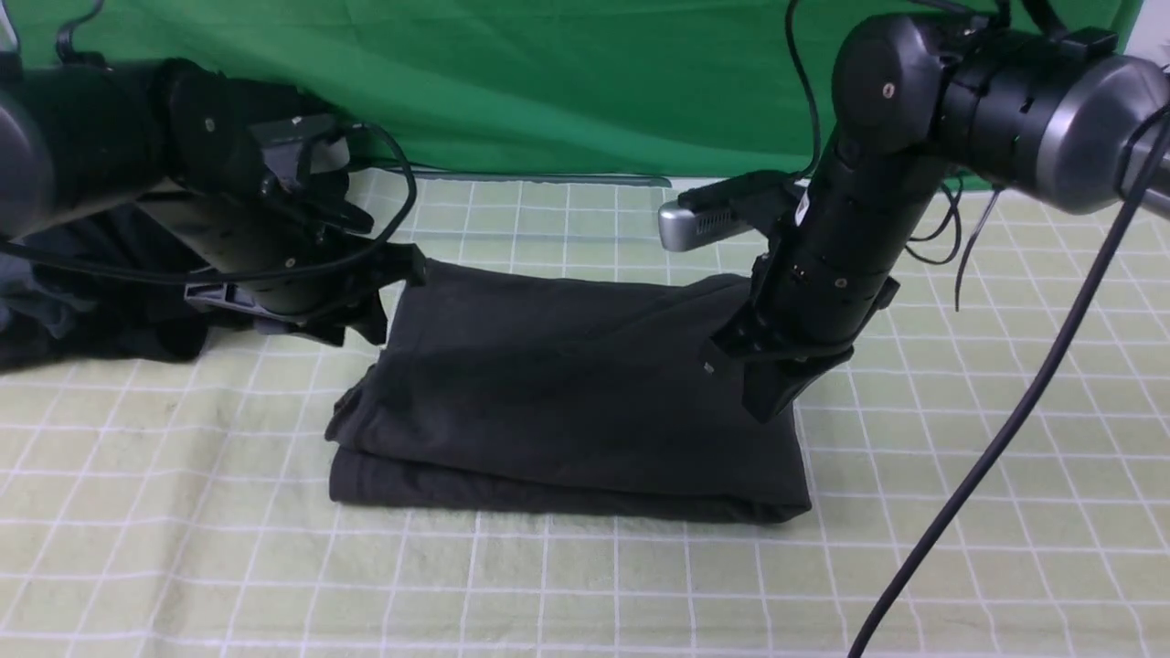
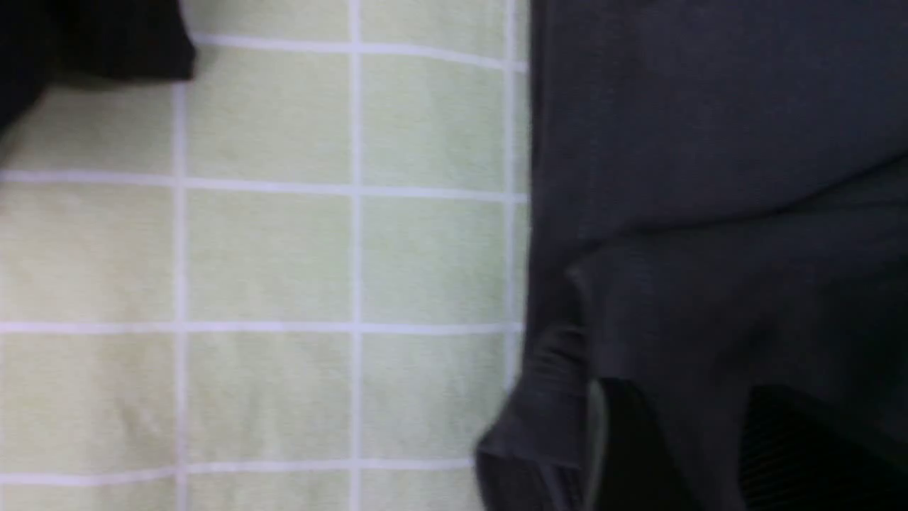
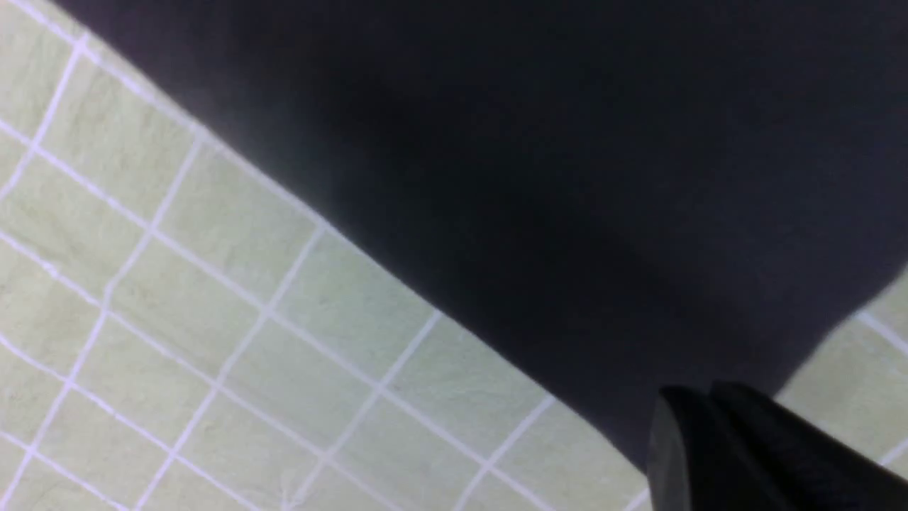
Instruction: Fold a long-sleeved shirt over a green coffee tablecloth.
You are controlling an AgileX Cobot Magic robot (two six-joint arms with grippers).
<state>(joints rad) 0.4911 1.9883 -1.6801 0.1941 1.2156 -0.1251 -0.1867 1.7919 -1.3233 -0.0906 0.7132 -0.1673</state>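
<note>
Front view faces forward; wrist views look closely down on shirt (image 1: pixel 567 384) edges

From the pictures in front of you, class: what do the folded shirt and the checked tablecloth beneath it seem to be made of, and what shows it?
Long-sleeved shirt: probably soft matte knit, cotton-like; charcoal, no shine, limp rounded folds, a ribbed edge in the left wrist view.
Green coffee tablecloth: seemingly thin woven cloth, matte pale yellow-green with white grid lines; it puckers in low wrinkles. The exact fibre cannot be told.

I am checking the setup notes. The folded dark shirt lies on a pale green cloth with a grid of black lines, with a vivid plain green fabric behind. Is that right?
Not quite: the grid lines on the green coffee tablecloth are white, not black, as the front view shows. The folded long-sleeved shirt does lie on it, and the plain green fabric hangs behind.
</note>
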